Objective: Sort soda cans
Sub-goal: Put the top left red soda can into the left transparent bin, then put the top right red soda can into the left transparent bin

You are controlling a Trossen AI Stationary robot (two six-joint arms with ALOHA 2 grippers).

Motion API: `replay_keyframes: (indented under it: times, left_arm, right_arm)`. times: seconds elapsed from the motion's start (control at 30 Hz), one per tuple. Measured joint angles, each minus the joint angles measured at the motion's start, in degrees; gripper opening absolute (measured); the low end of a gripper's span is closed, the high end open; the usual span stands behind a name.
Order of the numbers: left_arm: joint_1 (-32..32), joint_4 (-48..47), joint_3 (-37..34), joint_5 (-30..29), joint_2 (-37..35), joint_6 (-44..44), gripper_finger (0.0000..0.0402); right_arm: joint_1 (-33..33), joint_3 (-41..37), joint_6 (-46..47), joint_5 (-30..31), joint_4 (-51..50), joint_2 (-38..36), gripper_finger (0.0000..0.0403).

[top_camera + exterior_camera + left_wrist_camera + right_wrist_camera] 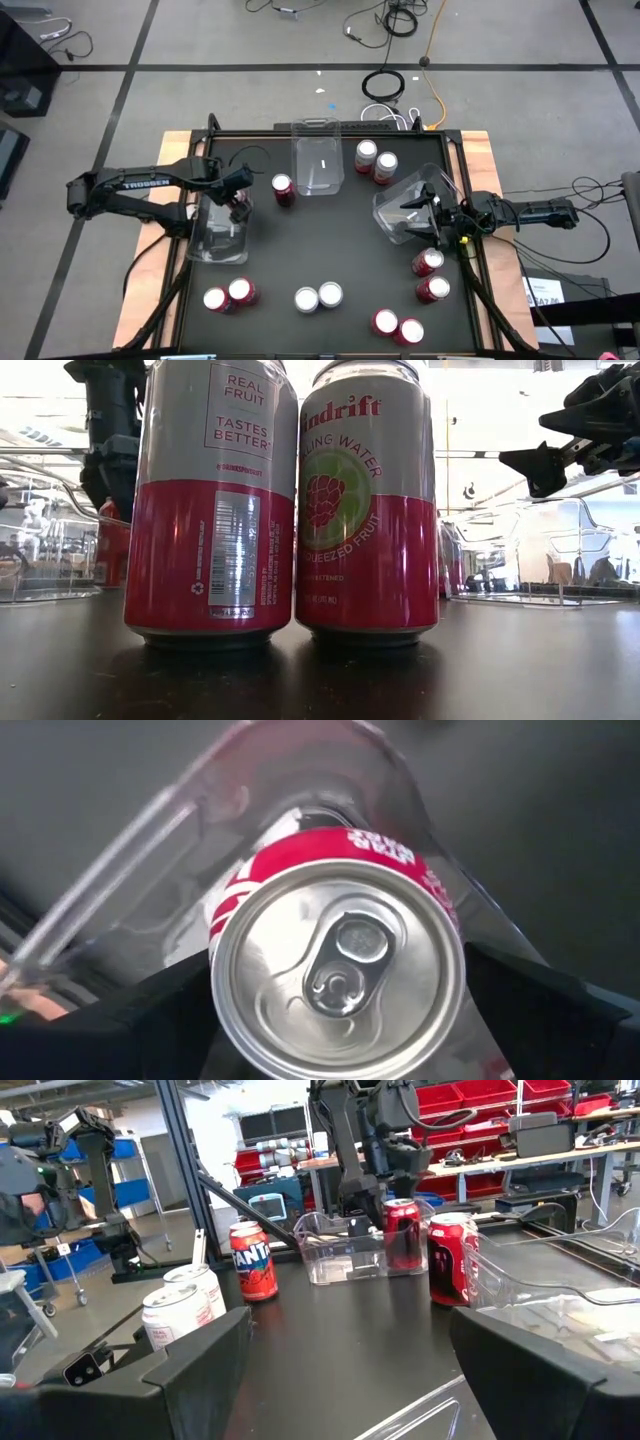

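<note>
Here, left end effector [238, 203] (fingers apart) above red can [335, 975].

Two red-and-silver cans [280, 505] touching, close up on the dark table [320, 680].

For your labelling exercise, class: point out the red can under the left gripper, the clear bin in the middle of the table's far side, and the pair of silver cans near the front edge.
red can [337, 980], left wrist view, on its silver top.
clear bin [318, 140], high view, on its far wall.
silver cans [307, 299], high view, on the left can's top.
</note>
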Motion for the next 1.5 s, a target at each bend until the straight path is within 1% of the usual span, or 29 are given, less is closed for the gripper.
replay_keyframes:
  times: [0.3, 0.5, 0.6, 0.67, 0.8, 0.93, 1.1, 1.27, 1.4, 1.5]
  left_arm:
    - [0.00, -1.54, 0.21, 0.44, 0.02, 0.02, 0.0400]
    - [-0.02, -6.96, 4.16, -4.48, 0.02, 0.10, 0.0400]
    - [0.00, -7.93, 6.58, -4.76, 0.02, 1.63, 0.0400]
    - [0.00, -8.53, 8.51, -3.90, 0.02, 1.53, 0.0400]
    - [0.00, -9.06, 11.81, 0.86, 0.04, 1.52, 0.0400]
    - [0.00, -7.58, 15.13, 1.62, 0.26, 0.04, 0.0400]
    - [0.00, -1.97, 18.38, 2.52, 0.42, -0.04, 0.0400]
    - [0.00, 5.98, 21.13, 3.30, 1.31, 1.02, 0.0400]
    - [-0.02, 8.33, 23.75, 4.54, 5.31, 4.06, 0.0400]
    - [0.11, 6.80, 26.50, 4.57, 10.26, 7.33, 0.0400]
  right_arm:
    - [-0.01, 0.00, 0.01, 0.00, 0.00, 0.00, 0.0334]
    - [0.00, 0.00, 0.00, 0.00, 0.00, 0.02, 0.0334]
    - [0.01, 0.00, 0.00, 0.00, 0.01, 0.00, 0.0334]
    - [0.01, 0.00, -0.01, 0.00, 0.01, 0.02, 0.0334]
    - [-0.01, 0.00, -0.01, 0.00, 0.00, 0.02, 0.0334]
    - [0.00, 0.00, 0.00, 0.00, 0.02, 0.00, 0.0334]
    - [-0.01, 0.00, 0.00, 0.00, 0.00, 0.00, 0.0334]
    - [-0.01, 0.00, 0.00, 0.00, 0.00, 0.02, 0.0334]
    - [0.01, 0.00, 0.00, 0.00, 0.02, 0.02, 0.0334]
    - [-0.01, 0.00, 0.01, 0.00, 0.01, 0.02, 0.0334]
